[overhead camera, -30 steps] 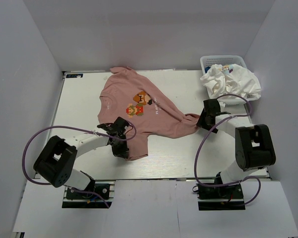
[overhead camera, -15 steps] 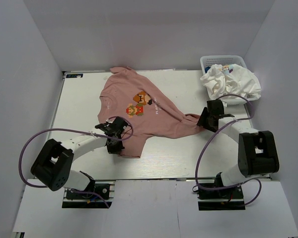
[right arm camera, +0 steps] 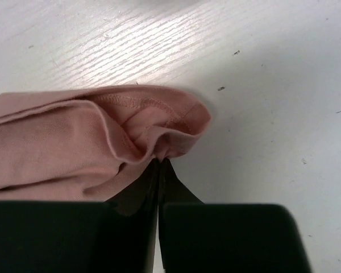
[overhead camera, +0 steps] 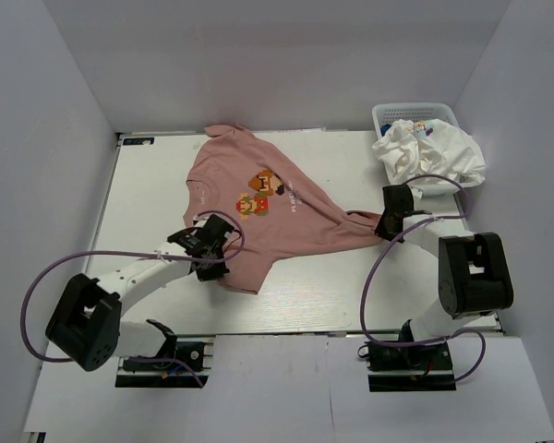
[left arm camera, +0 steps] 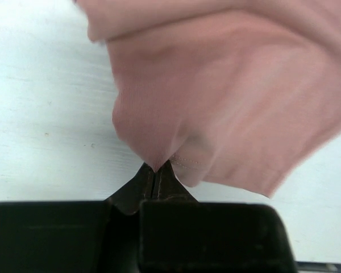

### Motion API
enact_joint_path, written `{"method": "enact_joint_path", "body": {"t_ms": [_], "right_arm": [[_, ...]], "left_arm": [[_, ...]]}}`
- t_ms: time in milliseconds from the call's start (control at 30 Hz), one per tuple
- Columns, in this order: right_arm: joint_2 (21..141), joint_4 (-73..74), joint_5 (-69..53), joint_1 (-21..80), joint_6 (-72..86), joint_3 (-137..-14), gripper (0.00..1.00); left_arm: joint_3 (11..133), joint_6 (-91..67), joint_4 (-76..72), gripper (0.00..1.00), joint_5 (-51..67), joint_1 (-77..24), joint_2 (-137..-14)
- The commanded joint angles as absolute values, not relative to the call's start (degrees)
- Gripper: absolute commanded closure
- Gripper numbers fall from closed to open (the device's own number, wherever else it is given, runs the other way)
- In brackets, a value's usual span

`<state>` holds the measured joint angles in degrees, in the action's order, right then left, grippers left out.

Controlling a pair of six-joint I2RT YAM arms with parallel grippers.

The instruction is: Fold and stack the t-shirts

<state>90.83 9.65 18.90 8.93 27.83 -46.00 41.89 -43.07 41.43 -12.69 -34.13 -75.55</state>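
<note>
The pink t-shirt (overhead camera: pixel 291 226) lies spread on the white, wood-grained table (overhead camera: pixel 148 194), left of centre. Its chest print (overhead camera: pixel 263 196) of small orange-red blocky figures faces up. Its long axis runs roughly across the table, from the broad bunched body at the left to a narrow drawn-out tip pointing right. A second lobe hangs toward the near edge, and one sleeve reaches toward the far wall. The cloth is a soft, matte, fine-ribbed knit, rumpled into shallow folds rather than flat. The left gripper (overhead camera: pixel 212 254) sits over the near-left edge of the tee. In the left wrist view its dark fingers are pressed together with no gap (left arm camera: pixel 154 173), pinching a small peak of pink fabric beside a stitched hem. The right gripper (overhead camera: pixel 380 221) holds the right-hand tip. The right wrist view shows its jaws fully closed (right arm camera: pixel 159 162) on a curled, doubled hem with a visible seam line, the fabric trailing off to the left. The white t-shirt (overhead camera: pixel 434 155) is a crumpled heap spilling out of a white plastic basket (overhead camera: pixel 415 113) in the far right corner, well apart from the pink one.
</note>
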Motion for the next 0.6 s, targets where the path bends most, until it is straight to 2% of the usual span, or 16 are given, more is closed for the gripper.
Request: {"method": "enact_joint_path", "body": {"t_ms": [0,233,433,567], "right_arm": [[87.03,7.39,17.68,8.52,26.72,-43.52,1.00],[70.60,1.67,10.29,9.40,21.18,-42.18,1.00],[57.24,1.94,4.94,10.63,19.07,-45.17,1.00],[50.90,0.88,6.06,11.34,18.55,-49.38,1.00]], "left_arm": [[44.20,-41.75,38.50,1.00,-13.54,-34.01,-69.97],[47.98,-39.38,32.43,1.00,-16.96,-32.79,-61.97],[59.93,-35.70,30.07,1.00,-26.27,-33.49,-57.15],[66.96,-29.63,24.53,1.00,-32.66,-33.49,-51.96]]}}
